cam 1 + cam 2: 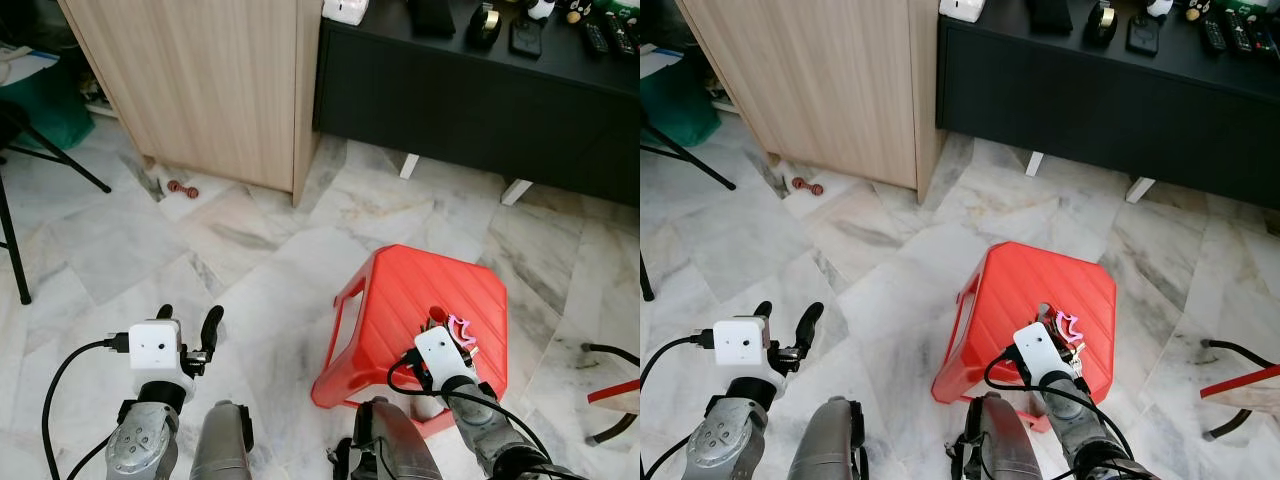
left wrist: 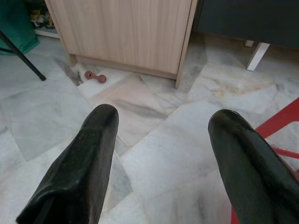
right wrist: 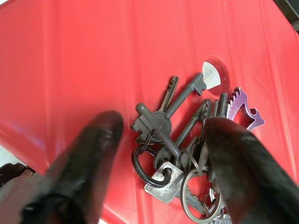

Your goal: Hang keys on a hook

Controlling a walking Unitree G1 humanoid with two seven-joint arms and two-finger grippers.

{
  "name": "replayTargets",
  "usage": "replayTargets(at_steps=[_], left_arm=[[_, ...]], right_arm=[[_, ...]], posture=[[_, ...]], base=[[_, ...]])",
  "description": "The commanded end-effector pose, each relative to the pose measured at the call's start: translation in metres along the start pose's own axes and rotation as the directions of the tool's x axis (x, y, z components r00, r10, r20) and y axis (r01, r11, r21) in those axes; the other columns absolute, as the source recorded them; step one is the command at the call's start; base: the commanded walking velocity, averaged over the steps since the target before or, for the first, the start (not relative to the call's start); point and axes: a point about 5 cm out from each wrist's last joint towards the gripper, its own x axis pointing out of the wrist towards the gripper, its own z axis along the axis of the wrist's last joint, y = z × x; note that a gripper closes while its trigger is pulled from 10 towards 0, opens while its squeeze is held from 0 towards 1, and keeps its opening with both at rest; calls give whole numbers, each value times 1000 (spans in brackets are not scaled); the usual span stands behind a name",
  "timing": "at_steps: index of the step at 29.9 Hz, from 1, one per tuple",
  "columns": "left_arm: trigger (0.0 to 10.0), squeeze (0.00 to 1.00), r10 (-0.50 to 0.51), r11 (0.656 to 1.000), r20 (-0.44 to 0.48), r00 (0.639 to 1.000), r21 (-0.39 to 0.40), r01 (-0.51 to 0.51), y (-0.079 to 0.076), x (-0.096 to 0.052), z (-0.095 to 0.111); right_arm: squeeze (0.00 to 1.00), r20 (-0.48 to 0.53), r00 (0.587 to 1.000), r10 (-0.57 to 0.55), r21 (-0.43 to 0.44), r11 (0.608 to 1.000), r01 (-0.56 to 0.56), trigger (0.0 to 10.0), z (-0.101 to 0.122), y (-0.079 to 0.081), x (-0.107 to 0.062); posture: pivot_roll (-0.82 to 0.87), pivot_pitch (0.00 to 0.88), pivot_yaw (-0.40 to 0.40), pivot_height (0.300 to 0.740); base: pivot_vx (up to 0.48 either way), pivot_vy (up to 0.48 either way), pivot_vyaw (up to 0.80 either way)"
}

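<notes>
My right pincer (image 3: pixel 161 154) is down over the red stool (image 1: pixel 400 300), fingers spread wide, one on each side of the keys (image 3: pixel 187 140). The bunch lies flat on the stool's top, dark keys fanned out, steel rings tangled nearest me, and a purple toothed tag (image 3: pixel 245 109) at the far edge. One key tip reaches the small round hole (image 3: pixel 212 77) in the seat. I'm not gripping anything yet; the fingers stand apart around the bunch.

My left pincer (image 1: pixel 190 325) hangs over the marble floor (image 1: pixel 120 250) beside the stool, fingers (image 2: pixel 79 168) spread too, nothing between them.

Farther out on the floor, a little brown dumbbell-shaped thing (image 2: pixel 95 77) lies just in front of the pale wooden cabinet (image 1: pixel 200 80). Beside the cabinet stands a low black sideboard (image 1: pixel 470 90) on white feet, with remotes (image 1: pixel 605 35) and small dark objects on top.
</notes>
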Motion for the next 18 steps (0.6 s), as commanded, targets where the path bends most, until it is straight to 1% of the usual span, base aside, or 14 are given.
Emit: replayTargets(at_steps=[1, 5, 6, 7, 14, 18], left_arm=[[10000, 0, 2, 1000, -32, 999, -10, -3, -1, -6, -5], [10000, 0, 4, 1000, -35, 999, -8, -4, -1, -8, -4], [10000, 0, 3, 1000, -37, 999, -7, -4, -1, -8, -4], [10000, 0, 2, 1000, -40, 999, -5, -2, -1, -9, -4], [10000, 0, 1, 1000, -45, 999, 1, -1, -2, -12, -3], [10000, 0, -3, 1000, -49, 999, 5, 3, -4, -17, -2]], right_arm=[[0, -23, 1000, -9, 1, 1000, 9, 0, -9, -1, -3], [0, -14, 1000, -18, -10, 1000, 18, 0, -6, -1, -2], [0, -12, 1000, -19, -13, 1000, 19, 7176, -6, 0, -2], [0, -9, 1000, -15, -7, 1000, 15, 10000, -5, 0, -2], [0, 4, 1000, -9, -8, 1000, 9, 10000, -3, 3, -2], [0, 19, 1000, -10, -21, 1000, 10, 10000, -4, 5, -3]], posture=[[202, 332, -137, 639], [202, 339, -137, 639], [203, 342, -136, 639], [204, 345, -136, 639], [205, 358, -139, 639], [204, 374, -140, 639]], base=[[0, 0, 0], [0, 0, 0], [0, 0, 0], [0, 0, 0], [0, 0, 0], [0, 0, 0]])
